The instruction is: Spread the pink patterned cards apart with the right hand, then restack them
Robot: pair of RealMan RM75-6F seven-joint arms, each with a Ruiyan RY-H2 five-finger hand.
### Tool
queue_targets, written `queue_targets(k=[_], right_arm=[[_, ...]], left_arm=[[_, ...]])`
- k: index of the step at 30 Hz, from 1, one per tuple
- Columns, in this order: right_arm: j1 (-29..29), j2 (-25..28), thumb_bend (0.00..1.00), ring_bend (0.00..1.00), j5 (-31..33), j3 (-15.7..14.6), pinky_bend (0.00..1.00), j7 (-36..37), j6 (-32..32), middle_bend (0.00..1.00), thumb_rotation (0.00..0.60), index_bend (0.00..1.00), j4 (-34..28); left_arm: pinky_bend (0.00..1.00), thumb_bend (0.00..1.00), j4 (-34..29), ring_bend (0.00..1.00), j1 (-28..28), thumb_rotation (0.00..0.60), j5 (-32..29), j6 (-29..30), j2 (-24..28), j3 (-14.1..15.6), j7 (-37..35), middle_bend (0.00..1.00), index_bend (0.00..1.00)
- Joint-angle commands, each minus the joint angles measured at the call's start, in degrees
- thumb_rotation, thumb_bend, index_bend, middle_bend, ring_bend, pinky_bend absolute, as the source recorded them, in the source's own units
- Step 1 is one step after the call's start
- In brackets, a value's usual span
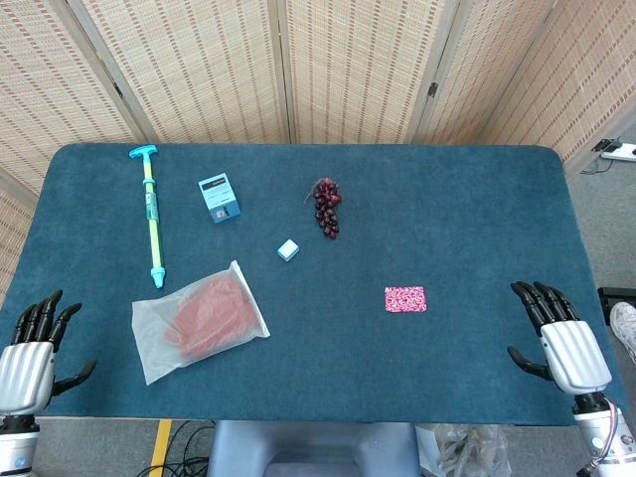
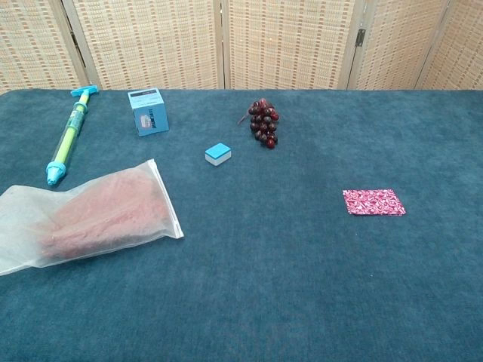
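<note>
The pink patterned cards (image 1: 405,299) lie in one neat stack on the blue table, right of centre; the chest view shows the same stack (image 2: 373,202) flat and squared. My right hand (image 1: 558,338) is held above the table's near right edge, well to the right of the stack, its fingers apart and holding nothing. At the near left edge, my left hand (image 1: 35,350) is likewise open and empty. Neither hand shows in the chest view.
A clear bag with something reddish (image 1: 199,320) lies front left. Behind it are a green and blue syringe-like toy (image 1: 152,212), a small blue box (image 1: 219,197), a small blue-white block (image 1: 288,249) and a bunch of dark grapes (image 1: 326,207). Bamboo screens stand behind the table.
</note>
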Motion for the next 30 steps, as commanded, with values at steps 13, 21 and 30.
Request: queue_targets(k=[13, 21, 30], right_arm=[[-0.99, -0.87, 0.28, 0.08, -0.27, -0.10, 0.14, 0.75, 2.03, 0.13, 0.600, 0.02, 1.12], [0.46, -2.27, 0.28, 0.20, 1.59, 0.82, 0.30, -2.07, -0.49, 0.23, 0.600, 0.02, 0.72], [4.74, -2.90, 0.39, 0.66, 4.71, 1.28, 0.82, -4.52, -8.92, 0.58, 0.600, 0.08, -0.52]], left_arm=[[0.09, 0.23, -0.07, 0.02, -0.03, 0.600, 0.74, -0.05, 0.11, 0.26, -0.11, 0.03, 0.18], [0.09, 0.23, 0.17, 0.02, 0.05, 0.600, 0.76, 0.04, 0.25, 0.23, -0.44, 0.03, 0.18], [0.09, 0.23, 0.47, 0.02, 0.64, 0.600, 0.95, 0.56, 0.49, 0.58, -1.24, 0.03, 0.18]])
